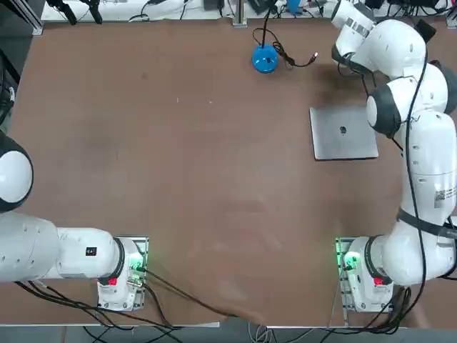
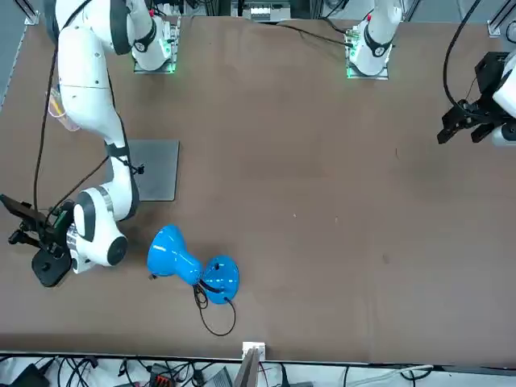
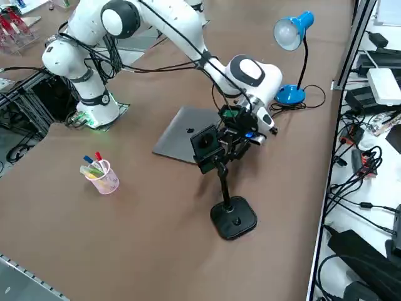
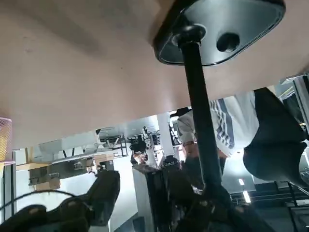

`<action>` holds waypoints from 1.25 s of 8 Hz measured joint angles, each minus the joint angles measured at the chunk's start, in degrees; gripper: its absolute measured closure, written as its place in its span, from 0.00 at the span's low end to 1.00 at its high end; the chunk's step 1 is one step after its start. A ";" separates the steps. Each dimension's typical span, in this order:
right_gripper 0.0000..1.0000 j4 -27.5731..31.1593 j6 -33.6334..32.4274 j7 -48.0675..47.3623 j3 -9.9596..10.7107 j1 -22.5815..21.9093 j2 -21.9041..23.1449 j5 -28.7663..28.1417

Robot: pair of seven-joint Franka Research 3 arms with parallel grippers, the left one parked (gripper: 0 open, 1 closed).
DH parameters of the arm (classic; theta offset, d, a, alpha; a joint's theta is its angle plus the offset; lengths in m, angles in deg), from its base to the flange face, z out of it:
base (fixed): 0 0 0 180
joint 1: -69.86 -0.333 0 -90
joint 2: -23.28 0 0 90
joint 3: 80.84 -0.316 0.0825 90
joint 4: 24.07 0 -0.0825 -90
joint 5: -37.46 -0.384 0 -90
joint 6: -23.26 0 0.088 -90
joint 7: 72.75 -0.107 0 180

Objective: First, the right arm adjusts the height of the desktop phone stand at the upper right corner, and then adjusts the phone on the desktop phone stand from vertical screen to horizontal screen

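Note:
The desktop phone stand has a dark base (image 3: 233,218) on the table near its right edge and a thin black pole (image 3: 222,182) standing upright. No phone sits in the clamp at the top. My right gripper (image 3: 237,142) is just behind the clamp at the top of the pole. In the wrist view the pole (image 4: 199,116) runs up to the base (image 4: 251,19), and one finger (image 4: 105,191) stands clear of the clamp with a gap showing, so the gripper is open. In the top view my right arm (image 1: 400,50) hides the stand.
A silver laptop (image 3: 182,135) lies flat just beyond the stand. A blue desk lamp (image 3: 289,95) with a trailing cable stands at the far edge. A pink cup of pens (image 3: 100,172) sits toward the arm's base. Cables and boxes (image 3: 376,81) crowd the shelf past the table's edge.

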 joint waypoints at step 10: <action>0.75 -4.40 0.64 -0.04 -0.05 0.01 0.09 -3.55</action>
